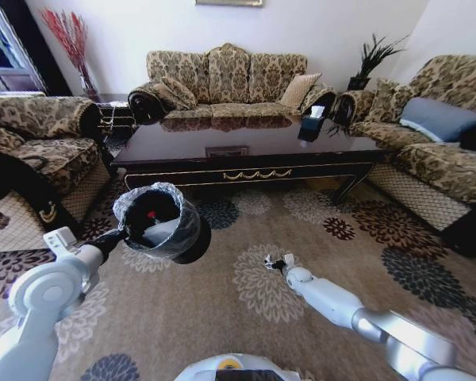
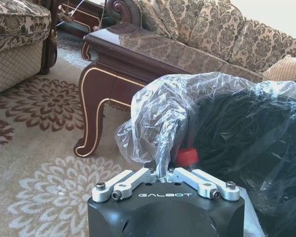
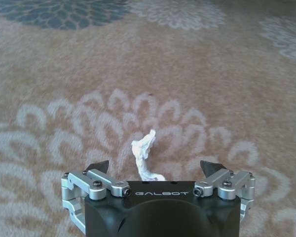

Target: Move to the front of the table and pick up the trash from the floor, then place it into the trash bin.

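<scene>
Head view showed the left gripper [image 1: 120, 232] clamped on the trash bin [image 1: 163, 222] liner; a red-capped bottle [image 2: 188, 157] lay inside. Right gripper [image 3: 156, 170] stood wide over a white paper scrap [image 3: 144, 155] on the carpet [image 1: 246, 317].

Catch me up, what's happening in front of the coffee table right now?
The robot stands on the patterned carpet before the table. Its left gripper is shut on the trash bin, pinching the liner at the rim and holding the bin up off the floor; a red-capped bottle already lies inside. The right gripper is low over the carpet with its jaws open on either side of a twisted white paper scrap still lying on the floor, not yet gripped.
</scene>
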